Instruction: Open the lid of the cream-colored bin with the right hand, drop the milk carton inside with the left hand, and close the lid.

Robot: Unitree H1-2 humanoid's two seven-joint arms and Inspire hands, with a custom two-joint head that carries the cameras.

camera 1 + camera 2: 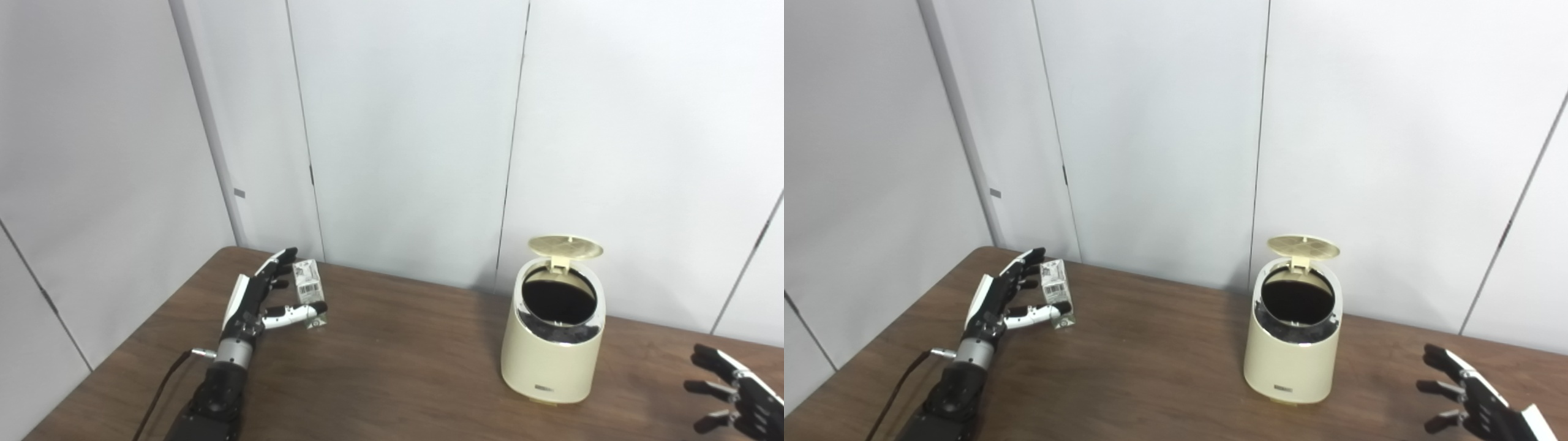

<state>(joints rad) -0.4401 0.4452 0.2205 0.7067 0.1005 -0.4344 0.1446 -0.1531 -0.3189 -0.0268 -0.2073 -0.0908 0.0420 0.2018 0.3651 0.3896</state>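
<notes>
while upright, milk carton (309,294) seemingly touches left hand (260,300).

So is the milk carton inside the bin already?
No, the milk carton stands on the table at the left hand, far from the open bin.

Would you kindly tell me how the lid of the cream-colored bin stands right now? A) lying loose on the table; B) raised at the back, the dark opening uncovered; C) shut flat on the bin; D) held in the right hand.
B: the lid stands up behind the rim of the cream-colored bin, the dark inside uncovered, and the right hand is off to the side, apart from it.
</notes>
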